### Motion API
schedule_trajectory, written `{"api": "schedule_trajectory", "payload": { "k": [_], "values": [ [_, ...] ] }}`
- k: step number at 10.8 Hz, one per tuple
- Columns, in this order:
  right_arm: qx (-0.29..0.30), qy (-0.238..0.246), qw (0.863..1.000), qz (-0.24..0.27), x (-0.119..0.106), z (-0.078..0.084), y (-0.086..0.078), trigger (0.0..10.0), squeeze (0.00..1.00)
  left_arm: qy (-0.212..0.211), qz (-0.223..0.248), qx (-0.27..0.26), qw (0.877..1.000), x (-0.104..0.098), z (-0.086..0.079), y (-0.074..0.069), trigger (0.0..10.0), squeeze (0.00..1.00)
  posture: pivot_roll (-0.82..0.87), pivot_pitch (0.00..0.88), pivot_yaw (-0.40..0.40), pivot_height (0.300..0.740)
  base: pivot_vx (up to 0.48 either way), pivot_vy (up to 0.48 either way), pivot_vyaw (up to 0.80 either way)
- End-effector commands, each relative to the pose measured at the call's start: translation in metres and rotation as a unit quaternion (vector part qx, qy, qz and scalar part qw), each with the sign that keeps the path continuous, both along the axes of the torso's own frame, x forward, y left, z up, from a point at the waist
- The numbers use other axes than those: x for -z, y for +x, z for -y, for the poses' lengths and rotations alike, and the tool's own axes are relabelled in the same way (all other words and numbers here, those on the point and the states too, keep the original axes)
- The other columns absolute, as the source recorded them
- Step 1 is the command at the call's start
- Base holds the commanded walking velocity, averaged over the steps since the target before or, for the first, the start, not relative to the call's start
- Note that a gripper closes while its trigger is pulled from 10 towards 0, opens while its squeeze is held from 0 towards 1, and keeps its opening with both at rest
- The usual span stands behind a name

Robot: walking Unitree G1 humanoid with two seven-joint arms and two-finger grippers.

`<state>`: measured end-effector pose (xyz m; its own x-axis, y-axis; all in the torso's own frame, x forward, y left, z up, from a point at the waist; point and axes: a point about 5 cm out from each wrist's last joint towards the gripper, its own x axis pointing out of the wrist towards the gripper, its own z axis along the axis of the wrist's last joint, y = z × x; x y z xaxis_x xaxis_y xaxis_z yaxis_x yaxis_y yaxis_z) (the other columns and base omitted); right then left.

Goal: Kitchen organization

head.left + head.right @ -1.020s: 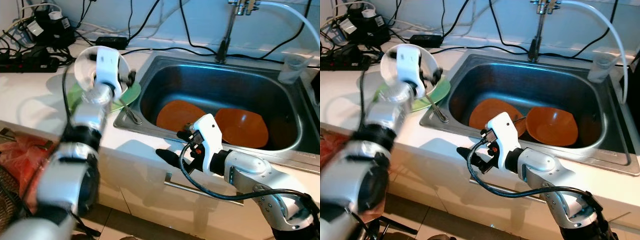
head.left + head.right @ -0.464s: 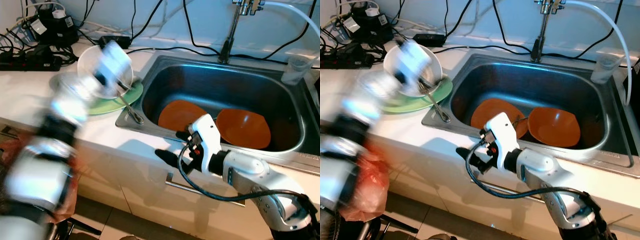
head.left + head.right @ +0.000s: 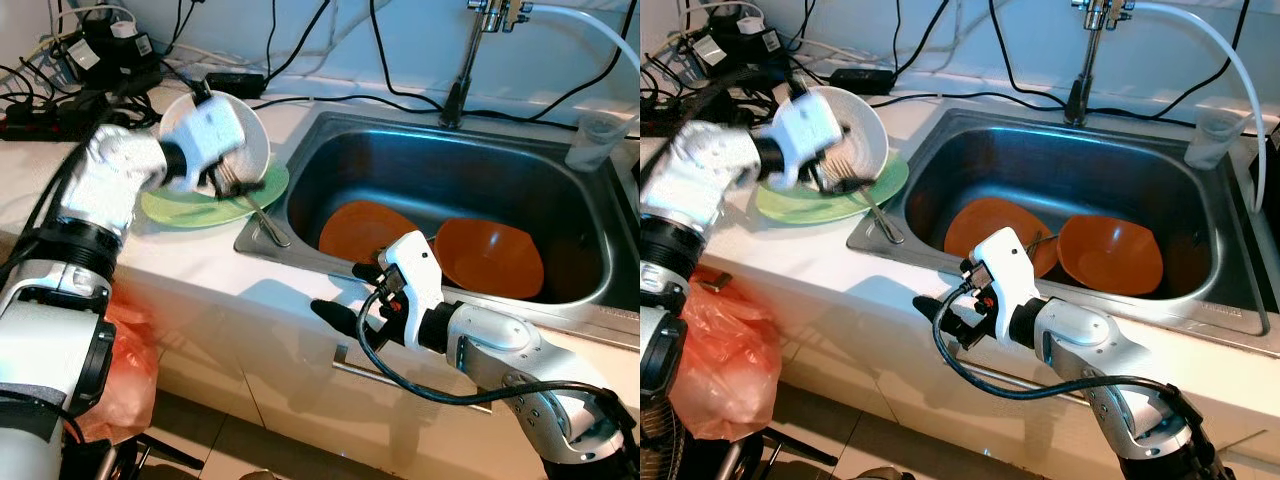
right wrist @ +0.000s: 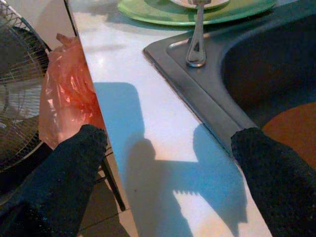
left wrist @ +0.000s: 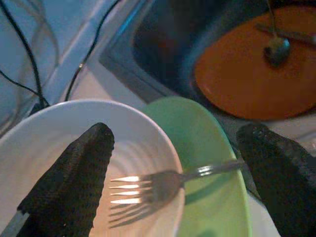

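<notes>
At the kitchen counter (image 3: 200, 270), I have the left gripper (image 5: 173, 173) poised over a glossy white bowl (image 3: 240, 140), its two black fingers spread wide and holding nothing. The ribbed bowl sits on a flat, pale green plate (image 3: 190, 210) at the counter's left end, just beside the sink's left rim. A polished metal fork (image 5: 163, 183) rests with its tines in the bowl and its handle running out over the plate toward the near-left corner of the stainless sink (image 3: 520, 170).

I judge the step in hand to be clearing this stacked crockery. The next move calls for closing on either the bowl's rim or the slim fork handle, both smooth and likely to slip.

Two matte orange dishes (image 3: 365, 228) lie flat on the sink floor, one with a spoon on it. My right gripper (image 4: 163, 163) hangs idle off the counter's front edge, fingers wide apart and empty, above the cabinet front.
</notes>
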<state>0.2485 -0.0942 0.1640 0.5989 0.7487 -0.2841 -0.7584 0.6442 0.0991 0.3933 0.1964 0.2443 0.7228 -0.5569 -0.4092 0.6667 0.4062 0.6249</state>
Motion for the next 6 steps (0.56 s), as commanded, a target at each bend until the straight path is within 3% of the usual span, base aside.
{"api": "schedule_trajectory", "payload": {
  "k": [1,2,3,6],
  "values": [
    [-0.002,-0.001,1.000,0.004,-0.001,0.000,-0.001,10.0,0.00,0.032,-0.004,0.014,0.999,0.004,0.000,-0.001,10.0,0.00,0.01,0.000,0.054,0.740,0.000,0.000,0.00],
    [-0.003,0.000,1.000,0.004,0.000,0.000,-0.002,10.0,0.00,0.037,-0.009,0.018,0.999,0.011,0.002,-0.001,10.0,0.00,0.01,0.000,0.055,0.740,0.000,0.000,0.00],
    [-0.004,0.002,1.000,0.001,0.001,-0.001,-0.003,10.0,0.00,0.091,-0.002,0.038,0.995,0.024,0.004,-0.002,10.0,0.00,0.00,0.000,0.057,0.740,0.000,0.000,0.00],
    [-0.002,0.003,1.000,0.000,0.001,0.002,-0.005,10.0,0.00,0.136,0.002,0.048,0.990,0.026,0.003,-0.001,10.0,0.00,-0.01,0.000,0.061,0.740,0.000,0.000,0.00]
  ]
}}
